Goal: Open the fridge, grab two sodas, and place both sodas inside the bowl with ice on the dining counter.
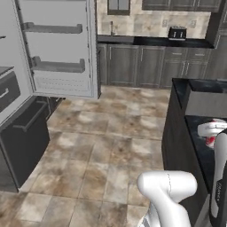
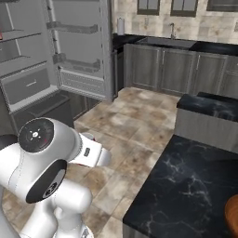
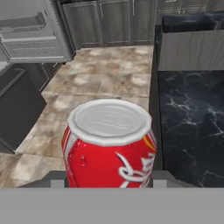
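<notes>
Soda can (image 3: 109, 144) upright between tool (image 3: 109, 179) fingers, gripped, beside dining counter (image 3: 192, 127)

The gripper's (image 3: 109, 181) fingertips show on either side of the red soda can (image 3: 109, 144), whose base the bottom band cuts off. In the left base view the arm covers most of that can. The bowl (image 2: 232, 214) shows as a mere brown sliver at the right base view's edge, its contents unseen. The fridge (image 1: 57, 48) interior is cropped by the left edge.
</notes>
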